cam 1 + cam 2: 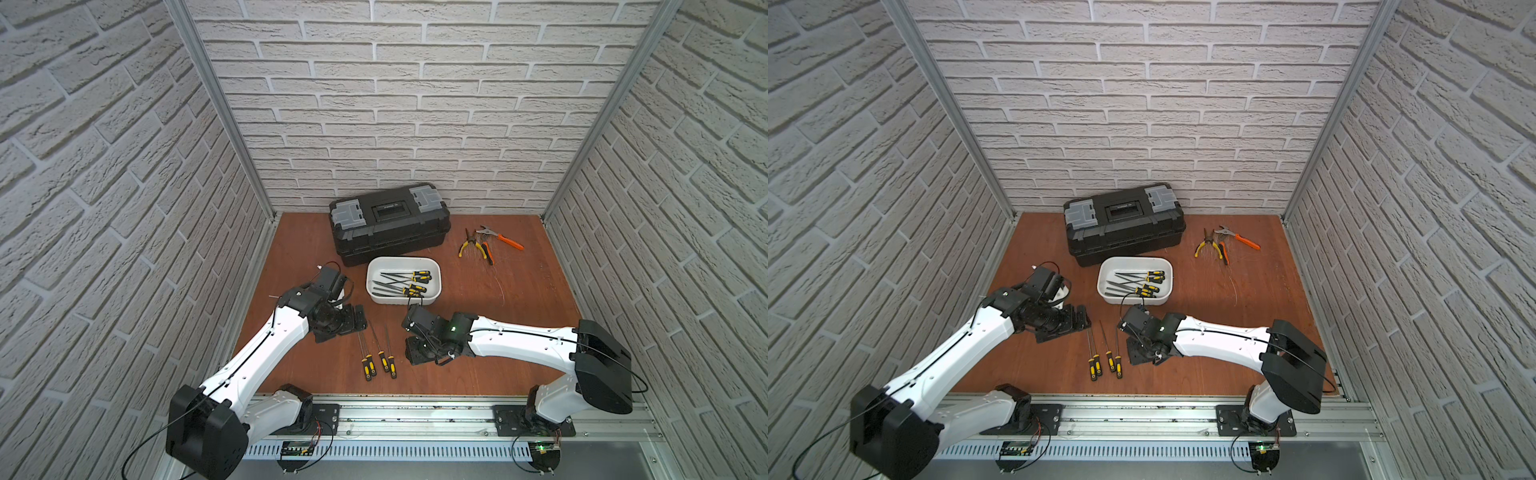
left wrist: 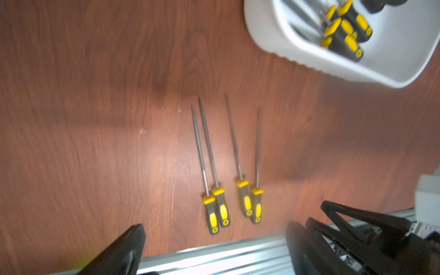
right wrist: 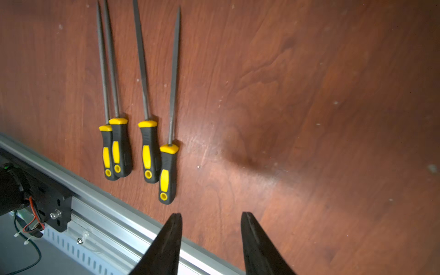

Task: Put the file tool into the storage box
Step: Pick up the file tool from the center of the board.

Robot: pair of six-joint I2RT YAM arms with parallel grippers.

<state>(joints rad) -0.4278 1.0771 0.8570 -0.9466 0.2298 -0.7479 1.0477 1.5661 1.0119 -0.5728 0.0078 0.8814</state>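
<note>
4 files (image 3: 148,152) on tbl (image 3: 309,119) — more in storage box (image 1: 395,301).

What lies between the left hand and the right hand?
Four yellow-handled files, side by side on the table, lie between left hand and right hand; both top views show it.

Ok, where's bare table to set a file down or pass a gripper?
Free: right side, between pliers and right arm; back-left corner beside toolbox. Crowded: four files between left gripper and right gripper, in front of storage box.
</note>
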